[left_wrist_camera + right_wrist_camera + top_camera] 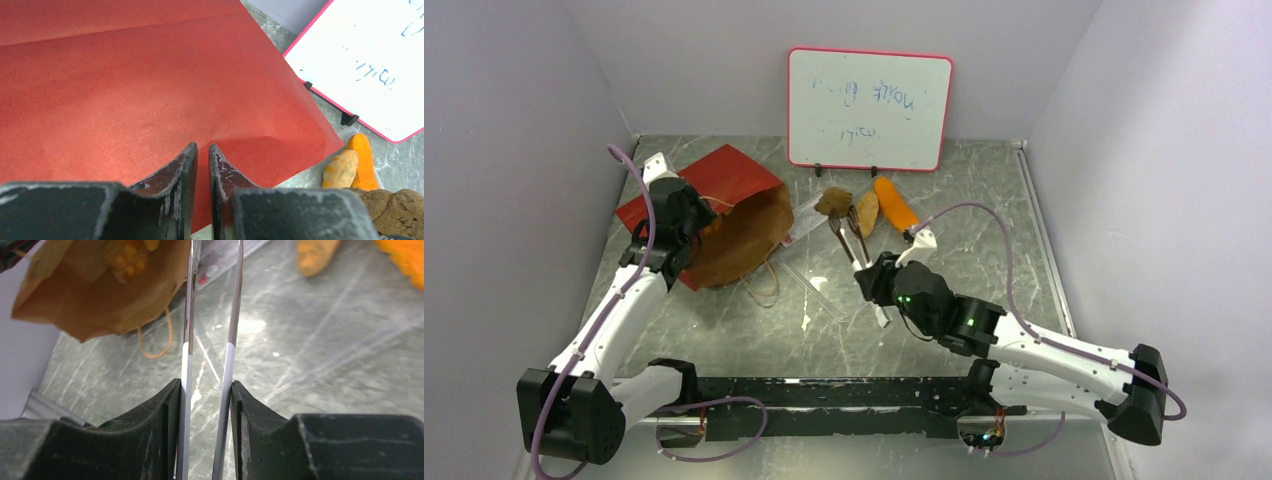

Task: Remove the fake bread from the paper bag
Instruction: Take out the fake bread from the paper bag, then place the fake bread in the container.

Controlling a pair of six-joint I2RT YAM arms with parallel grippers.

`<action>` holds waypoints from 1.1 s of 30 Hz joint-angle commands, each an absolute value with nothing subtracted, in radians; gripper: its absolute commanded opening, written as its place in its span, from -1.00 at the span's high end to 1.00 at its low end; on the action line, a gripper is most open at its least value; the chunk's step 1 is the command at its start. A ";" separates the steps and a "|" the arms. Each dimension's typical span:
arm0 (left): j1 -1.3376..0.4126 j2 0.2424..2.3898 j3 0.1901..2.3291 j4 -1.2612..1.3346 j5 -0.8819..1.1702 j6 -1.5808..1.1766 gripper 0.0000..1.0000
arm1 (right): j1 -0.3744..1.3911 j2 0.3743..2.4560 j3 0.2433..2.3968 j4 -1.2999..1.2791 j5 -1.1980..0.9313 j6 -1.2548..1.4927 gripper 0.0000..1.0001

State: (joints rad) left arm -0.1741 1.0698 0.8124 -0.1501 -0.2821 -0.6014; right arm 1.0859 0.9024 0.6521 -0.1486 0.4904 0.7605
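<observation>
The red paper bag (724,215) lies on its side at the left, its brown mouth open toward the middle. My left gripper (674,218) is shut on its upper wall; red paper (150,90) fills the left wrist view behind the nearly touching fingertips (202,146). A yellow bread piece (131,255) shows inside the bag (95,295). An orange baguette (895,203) and a tan roll (867,212) lie on the table near the whiteboard. My right gripper (879,283) (205,385) is shut on metal tongs (849,240) that hold a dark-brown lump off the table.
A whiteboard (869,108) stands at the back. Clear plastic (814,285) lies between the bag and my right arm. The bag's loop handle (766,283) rests on the marble table (984,230). Grey walls close in on both sides.
</observation>
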 commanded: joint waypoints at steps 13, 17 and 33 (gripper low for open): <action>-0.179 1.060 0.847 -0.107 -0.236 -0.586 0.80 | 1.057 0.823 0.586 -0.494 0.772 1.066 1.00; -0.180 1.057 0.847 -0.106 -0.233 -0.583 0.79 | 1.042 0.857 0.577 -0.487 0.767 1.069 1.00; -0.179 1.060 0.846 -0.103 -0.229 -0.580 0.78 | 1.011 0.935 0.545 -0.454 0.702 1.100 0.46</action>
State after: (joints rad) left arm -0.1741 1.0698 0.8124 -0.1459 -0.2481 -0.5907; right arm 1.0187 0.9310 0.5468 -0.4744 0.6876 1.0653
